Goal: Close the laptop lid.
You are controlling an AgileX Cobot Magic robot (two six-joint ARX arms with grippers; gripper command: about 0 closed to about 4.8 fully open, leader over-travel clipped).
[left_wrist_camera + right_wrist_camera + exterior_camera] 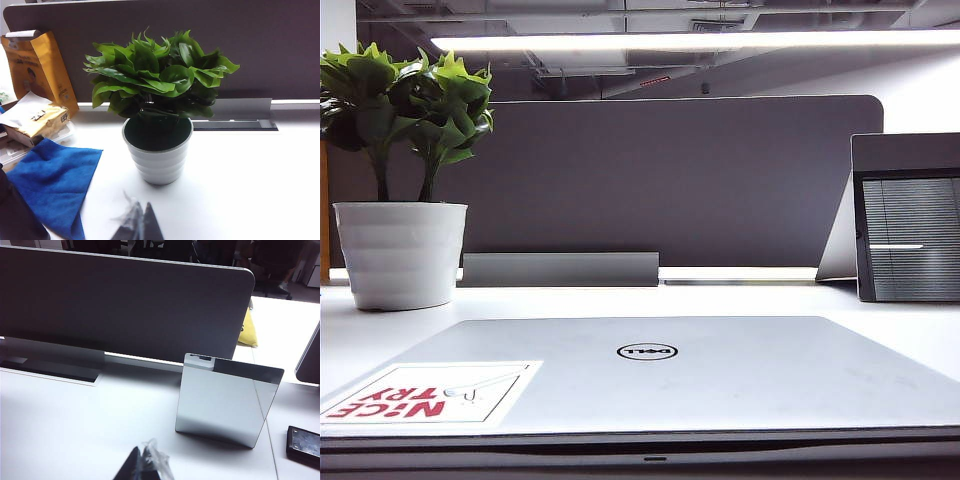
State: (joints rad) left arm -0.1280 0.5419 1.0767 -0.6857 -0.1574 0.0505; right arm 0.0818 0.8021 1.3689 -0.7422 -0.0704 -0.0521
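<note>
The laptop lid (720,370) lies flat and down on the base, silver side up, filling the near part of the exterior view. It shows the round Dell logo (647,351) and a red-lettered white sticker (430,392). Neither arm appears in the exterior view. My left gripper (141,220) is shut with nothing in it, above bare white table, pointing at the potted plant (157,155). My right gripper (142,462) is also shut and holds nothing, above the table in front of the grey upright panel (225,402). The laptop does not show in either wrist view.
The plant in its white pot (400,250) stands behind the laptop on the left, the upright panel (910,235) on the right. A dark grey divider (670,180) closes the back. A blue cloth (50,185), a brown bag (42,65) and a small black object (304,440) lie at the sides.
</note>
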